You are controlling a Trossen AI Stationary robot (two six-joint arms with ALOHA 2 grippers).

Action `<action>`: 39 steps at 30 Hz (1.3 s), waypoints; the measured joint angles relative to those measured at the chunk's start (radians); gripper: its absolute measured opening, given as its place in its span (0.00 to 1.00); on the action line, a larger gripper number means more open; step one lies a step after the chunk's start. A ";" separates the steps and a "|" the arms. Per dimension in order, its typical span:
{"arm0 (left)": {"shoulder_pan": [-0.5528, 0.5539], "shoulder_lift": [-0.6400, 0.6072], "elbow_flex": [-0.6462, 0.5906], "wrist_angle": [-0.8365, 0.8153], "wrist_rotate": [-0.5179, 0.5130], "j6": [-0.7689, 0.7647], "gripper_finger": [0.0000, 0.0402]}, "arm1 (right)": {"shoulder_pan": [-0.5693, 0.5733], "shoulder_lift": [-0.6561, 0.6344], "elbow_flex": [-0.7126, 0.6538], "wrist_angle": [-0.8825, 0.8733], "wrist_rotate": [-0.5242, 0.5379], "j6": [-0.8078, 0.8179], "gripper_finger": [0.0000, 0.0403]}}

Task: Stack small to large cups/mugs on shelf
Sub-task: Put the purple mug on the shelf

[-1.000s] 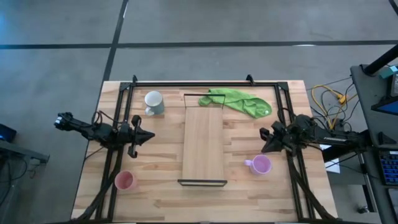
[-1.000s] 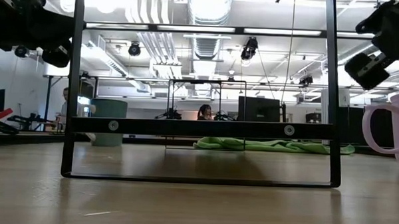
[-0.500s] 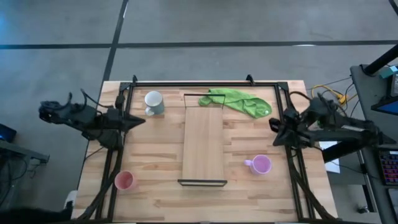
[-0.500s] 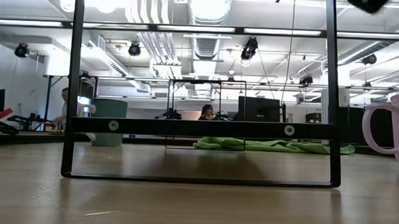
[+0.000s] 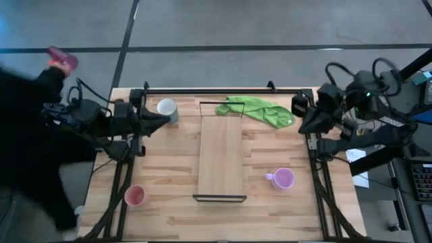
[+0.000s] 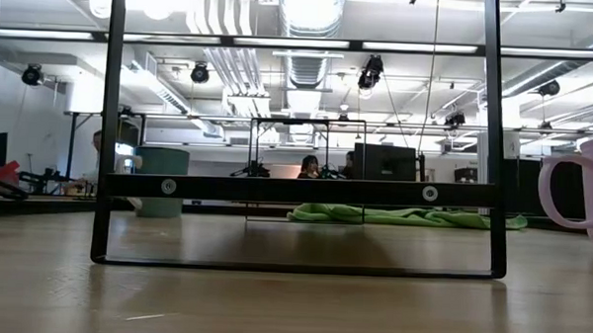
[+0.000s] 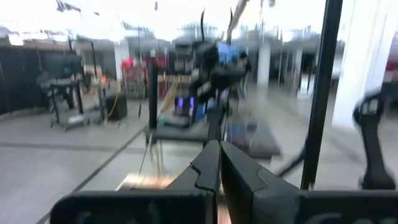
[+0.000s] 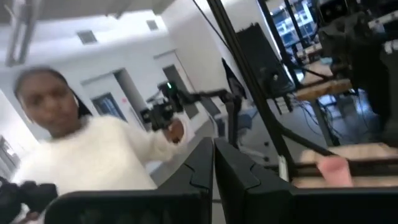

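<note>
The light-wood shelf [image 5: 221,152] lies along the table's middle; its black end frame [image 6: 301,191] fills the low view. The white-grey mug [image 5: 167,106] stands on its base near the far left. The salmon-pink cup [image 5: 136,196] stands at the near left. The lilac mug [image 5: 282,178] [image 6: 582,191] stands right of the shelf. My left gripper [image 5: 164,119] [image 7: 219,167] is shut and raised, hovering beside the white-grey mug. My right gripper [image 5: 304,123] [image 8: 213,167] is shut and raised over the table's right rim.
A green cloth [image 5: 260,110] [image 6: 404,217] lies crumpled at the shelf's far end. A black frame [image 5: 223,90] runs along the table's far edge and sides. A person in dark clothes [image 5: 34,155] stands at the table's left edge, one hand [image 5: 61,59] raised.
Both arms have risen and swung toward the table's far edge, leaving the low view. The left gripper has moved toward the white-grey mug, the right one toward the far right corner. A person has come in at the left edge. The cups and shelf have stayed put.
</note>
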 joint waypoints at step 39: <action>0.001 -0.042 -0.037 0.113 -0.268 0.315 0.00 | 0.015 0.327 0.189 -0.134 0.000 0.092 0.03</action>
